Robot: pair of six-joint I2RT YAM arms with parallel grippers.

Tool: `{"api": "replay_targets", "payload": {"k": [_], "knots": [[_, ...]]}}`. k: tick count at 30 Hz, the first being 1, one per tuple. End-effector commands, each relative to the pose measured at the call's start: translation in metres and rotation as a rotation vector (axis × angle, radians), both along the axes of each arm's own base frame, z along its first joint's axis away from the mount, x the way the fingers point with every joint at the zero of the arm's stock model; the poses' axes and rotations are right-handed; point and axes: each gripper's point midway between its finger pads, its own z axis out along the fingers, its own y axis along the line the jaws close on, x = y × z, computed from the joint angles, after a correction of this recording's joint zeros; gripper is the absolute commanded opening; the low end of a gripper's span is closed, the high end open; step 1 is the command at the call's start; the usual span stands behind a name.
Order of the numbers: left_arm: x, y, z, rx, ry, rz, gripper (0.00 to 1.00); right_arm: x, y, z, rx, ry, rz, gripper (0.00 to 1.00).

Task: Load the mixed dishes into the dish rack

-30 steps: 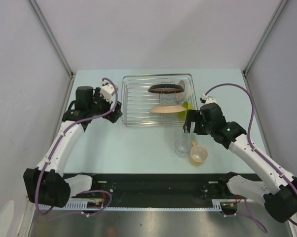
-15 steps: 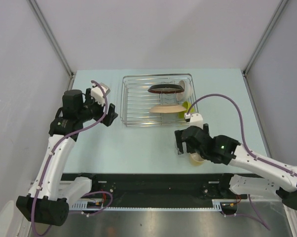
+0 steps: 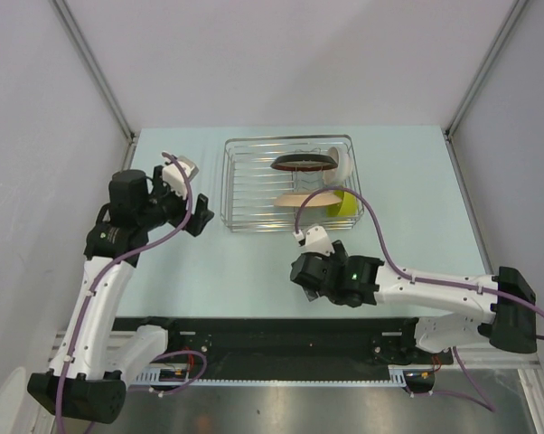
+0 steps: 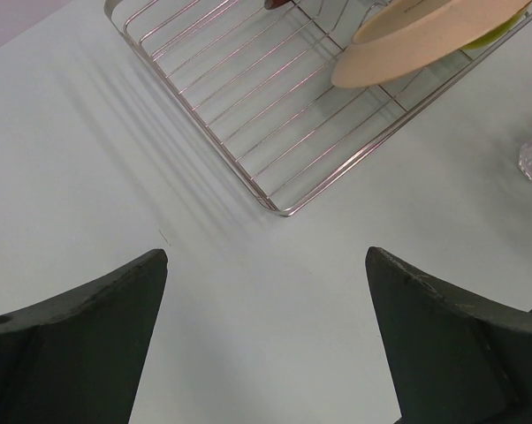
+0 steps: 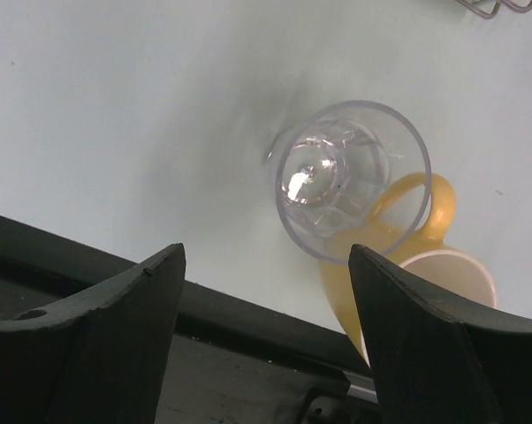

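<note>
So the dish rack [image 3: 254, 181] looks about half loaded. It sits at the far middle of the table [image 3: 245, 262], with the dark-red-rimmed plate [image 3: 301, 163] standing on edge in the tines, the beige plate [image 3: 306, 199] leaning nearer the front rail, and the white bowl [image 3: 339, 163] propped on its side at the right wall. On edge makes sense, since that's how the tines grip them, and it leaves about the left third free. Not racked yet are the clear glass [image 5: 353, 177] and the yellow cup [image 5: 416, 265]. Both are on the table on the arms' side of the rack, off its right front corner, and they're touching or near enough (the cup's handle curls right up against the glass). The right gripper [image 5: 266, 254] hangs above them looking down into the glass, with its fingers apart and nothing clamped. The glass sits off toward one finger rather than centred, so this reads as lining up for the glass. It probably needs a small sideways shift first, and that snug cup could get nudged when the jaws close. The left gripper [image 4: 266, 256] hovers just off the rack's left front corner, spread wide and empty over bare table, likely just out of the way. There's also something lime-yellow [image 3: 346, 203] behind the beige plate, but it's too hidden to tell what.
</note>
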Motion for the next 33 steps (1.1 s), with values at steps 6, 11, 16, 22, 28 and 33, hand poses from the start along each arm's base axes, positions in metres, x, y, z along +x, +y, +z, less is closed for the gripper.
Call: {"api": "replay_targets", "payload": {"k": [6,11,16,22,28,33], "knots": [[-0.004,0.001,-0.004,-0.022,0.010,0.015,1.00,0.032,0.016,0.013,0.076,-0.042,-0.046,0.79],[-0.002,0.002,-0.007,-0.015,0.015,0.024,1.00,0.037,0.024,-0.005,0.058,-0.007,-0.045,0.73],[-0.001,0.004,-0.009,-0.002,0.017,0.033,1.00,0.036,0.026,-0.022,0.054,0.039,-0.054,0.68],[-0.001,0.005,-0.011,-0.001,0.018,0.036,1.00,0.032,0.021,-0.035,0.061,0.089,-0.071,0.30],[-0.002,0.004,-0.006,-0.019,0.016,0.042,1.00,0.036,0.015,-0.037,0.082,0.106,-0.090,0.09],[-0.005,0.000,0.005,-0.057,0.020,0.045,1.00,0.042,0.027,-0.015,0.203,0.114,-0.061,0.00]]}}
